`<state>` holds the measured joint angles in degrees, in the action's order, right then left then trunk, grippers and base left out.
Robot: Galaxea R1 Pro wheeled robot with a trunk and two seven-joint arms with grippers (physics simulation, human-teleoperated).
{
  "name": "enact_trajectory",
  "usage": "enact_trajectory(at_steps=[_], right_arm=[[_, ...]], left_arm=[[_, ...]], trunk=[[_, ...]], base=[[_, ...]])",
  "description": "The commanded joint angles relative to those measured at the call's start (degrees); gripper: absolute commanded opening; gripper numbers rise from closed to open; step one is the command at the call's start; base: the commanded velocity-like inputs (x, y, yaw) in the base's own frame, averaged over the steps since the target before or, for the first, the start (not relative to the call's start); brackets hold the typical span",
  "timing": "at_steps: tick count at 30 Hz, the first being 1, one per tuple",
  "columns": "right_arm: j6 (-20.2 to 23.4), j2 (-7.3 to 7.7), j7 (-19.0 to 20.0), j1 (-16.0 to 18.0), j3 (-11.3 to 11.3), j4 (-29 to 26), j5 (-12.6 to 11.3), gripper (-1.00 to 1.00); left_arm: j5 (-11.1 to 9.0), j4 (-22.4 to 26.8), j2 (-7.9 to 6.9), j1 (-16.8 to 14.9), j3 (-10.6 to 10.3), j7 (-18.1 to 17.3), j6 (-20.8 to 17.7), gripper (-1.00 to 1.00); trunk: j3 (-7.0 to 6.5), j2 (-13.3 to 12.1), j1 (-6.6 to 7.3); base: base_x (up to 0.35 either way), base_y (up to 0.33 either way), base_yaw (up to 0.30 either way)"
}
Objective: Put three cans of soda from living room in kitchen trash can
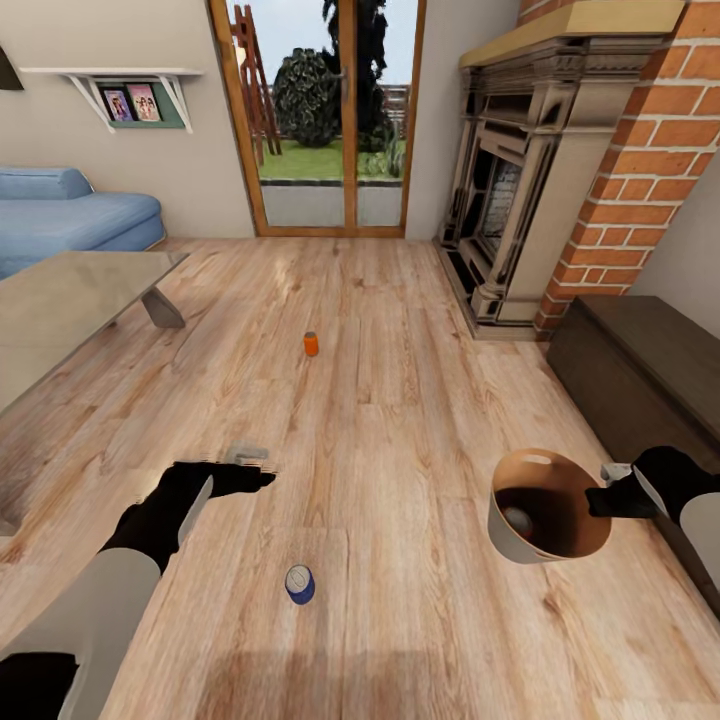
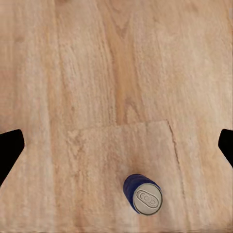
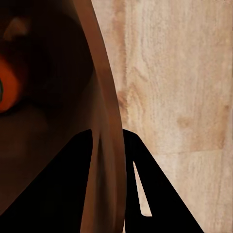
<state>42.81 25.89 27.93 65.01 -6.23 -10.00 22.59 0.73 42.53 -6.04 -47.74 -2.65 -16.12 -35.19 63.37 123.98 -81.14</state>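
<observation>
Blue can [image 2: 142,194] below wide-open left gripper [image 2: 116,145]; right gripper [image 3: 109,184] clamping bucket rim [image 3: 104,145].

A: Is any text, label, brand, number or sign legible on the surfaces in view?

B: None. The dark blue can [image 1: 299,584] shows an embossed oval tab outline on its silver top, clearest in the left wrist view, but it carries no letters or digits. Its side wall is plain blue.

A: The orange can [image 1: 311,344] farther out on the floor?

B: Too small to resolve; any marking, if present, cannot be read.

A: The two framed pictures [image 1: 131,103] on the wall shelf?

B: They show coloured figures, possibly with lettering, but the resolution is too low to confirm characters.
</observation>
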Motion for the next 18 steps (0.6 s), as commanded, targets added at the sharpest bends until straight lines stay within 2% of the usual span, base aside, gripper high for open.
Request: enact_trajectory(at_steps=[1,2,6,13,18], right_arm=[[0.2,-0.05,0.1,0.0,-0.5,0.0,-0.8,-1.00],[0.2,-0.09,0.1,0.0,-0.5,0.0,-0.8,-1.00],[0.2,-0.13,0.2,0.0,-0.5,0.0,-0.8,-1.00],[0.2,-0.21,0.3,-0.2,-0.5,0.1,-0.8,-1.00],[0.2,-0.27,0.3,-0.2,-0.4,0.1,-0.7,-1.00]], left_arm=[[-0.1,0.0,-0.01,0.2,0.0,1.7,-0.8,1.00],[-0.3,0.0,0.02,0.4,0.1,4.2,-1.9,1.00],[-0.3,-0.1,0.03,0.6,0.0,7.1,-3.5,1.00],[-0.6,0.1,-0.01,3.0,0.1,7.7,-3.9,1.00],[-0.7,0.6,0.00,4.0,0.0,7.7,-3.9,1.00]], trunk=[[-0.01,0.0,0.01],[-0.01,0.0,0.01],[-0.01,0.0,0.01],[-0.01,0.0,0.01],[-0.16,0.0,0.01]], base=[[0.000,0.000,0.000],[0.000,0.000,0.000],[0.000,0.000,0.000],[0.024,-0.015,0.000],[0.137,-0.149,-0.077]])
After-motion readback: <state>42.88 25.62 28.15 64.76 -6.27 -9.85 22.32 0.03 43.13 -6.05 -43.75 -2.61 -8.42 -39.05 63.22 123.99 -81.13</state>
